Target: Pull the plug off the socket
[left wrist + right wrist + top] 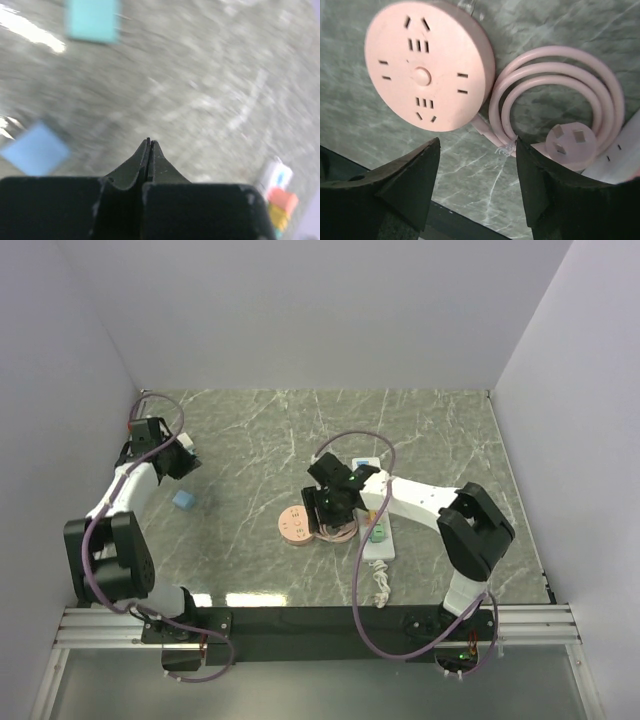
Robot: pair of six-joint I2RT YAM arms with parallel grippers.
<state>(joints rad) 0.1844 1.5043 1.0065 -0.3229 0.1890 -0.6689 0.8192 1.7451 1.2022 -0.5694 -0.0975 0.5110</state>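
Observation:
The white power strip (378,540) with pastel outlets lies right of centre; its edge shows at the right of the right wrist view (620,160). A pink plug (571,145) lies against it with its three prongs bare and facing the camera, at the end of a coiled pink cord (555,85). My right gripper (328,512) is open and empty (477,145), hovering over bare table between the pink round outlet disc (427,65) and the plug. My left gripper (185,462) is shut and empty (150,142), far off at the left.
The pink disc (297,525) and cord coil (338,530) lie left of the strip. A blue block (184,500) lies near the left arm, also in the left wrist view (35,150), with a teal block (92,20). The strip's short white cord (381,585) runs toward the near edge.

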